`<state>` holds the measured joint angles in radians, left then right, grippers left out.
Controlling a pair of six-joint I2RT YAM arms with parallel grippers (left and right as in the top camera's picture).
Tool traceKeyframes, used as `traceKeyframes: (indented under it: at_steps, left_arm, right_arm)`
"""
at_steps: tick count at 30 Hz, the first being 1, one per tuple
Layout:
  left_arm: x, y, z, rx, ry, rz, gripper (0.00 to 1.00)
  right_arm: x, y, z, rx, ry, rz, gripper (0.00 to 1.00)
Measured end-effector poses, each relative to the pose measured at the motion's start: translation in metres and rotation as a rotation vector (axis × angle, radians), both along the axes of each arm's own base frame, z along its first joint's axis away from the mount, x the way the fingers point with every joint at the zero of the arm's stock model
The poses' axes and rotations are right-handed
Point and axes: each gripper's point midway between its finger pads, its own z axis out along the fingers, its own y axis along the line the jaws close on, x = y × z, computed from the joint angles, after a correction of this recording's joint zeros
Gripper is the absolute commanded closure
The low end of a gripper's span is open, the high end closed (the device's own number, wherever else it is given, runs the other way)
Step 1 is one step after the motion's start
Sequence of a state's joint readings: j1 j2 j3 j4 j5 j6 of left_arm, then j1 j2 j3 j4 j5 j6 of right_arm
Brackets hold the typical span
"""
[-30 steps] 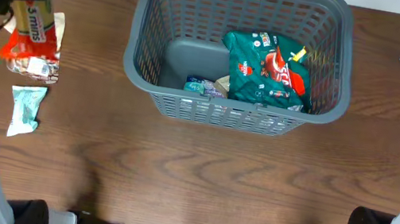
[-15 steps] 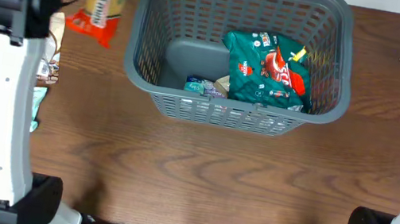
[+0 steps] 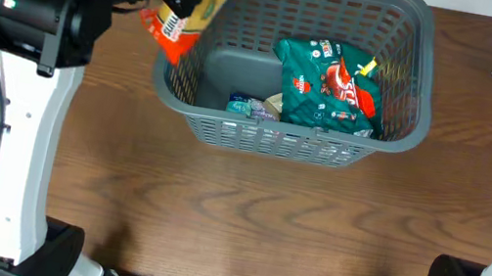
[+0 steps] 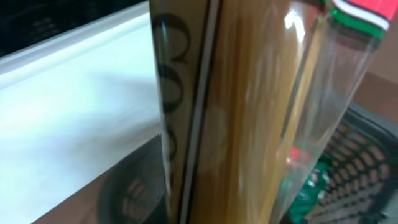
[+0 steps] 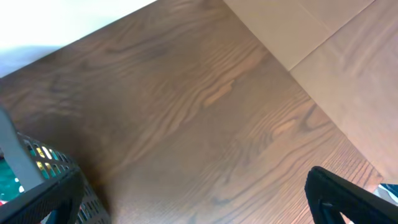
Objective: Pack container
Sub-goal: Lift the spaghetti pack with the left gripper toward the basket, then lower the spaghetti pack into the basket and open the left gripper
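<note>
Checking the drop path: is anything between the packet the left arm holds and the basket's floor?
Nothing visible. The packet hangs over the container at its left rim; the floor below is bare, the green bag lies farther right.

Container (image 3: pixel 281 142) sits at rear centre of bench (image 3: pixel 242 227). Inside: large packet (image 3: pixel 325 86) in right half; smaller packets (image 3: pixel 251 107), possibly two, on floor against front wall. Above container's left rim: long packet (image 3: pixel 184 19), tilted.
</note>
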<state>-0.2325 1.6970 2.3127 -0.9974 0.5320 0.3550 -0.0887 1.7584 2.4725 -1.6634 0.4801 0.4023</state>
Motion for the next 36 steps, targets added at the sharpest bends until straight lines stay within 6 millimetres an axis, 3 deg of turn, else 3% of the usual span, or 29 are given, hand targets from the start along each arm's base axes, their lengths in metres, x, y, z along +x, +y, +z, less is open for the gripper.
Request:
traceKeyframes:
  at_steps: [13,28,36]
  left_arm:
    - [-0.035,-0.037,-0.029,0.104,0.057,-0.19,0.94]
    - [-0.013,-0.069,-0.106,0.208,0.208,-0.322,0.94]
    - [-0.02,-0.075,-0.145,0.258,0.338,-0.371,0.94]
  right_arm:
    - [0.0,0.0,0.0,0.0,0.0,0.0,0.01]
    - [0.0,0.0,0.0,0.0,0.0,0.0,0.01]
    - [0.0,0.0,0.0,0.0,0.0,0.0,0.01]
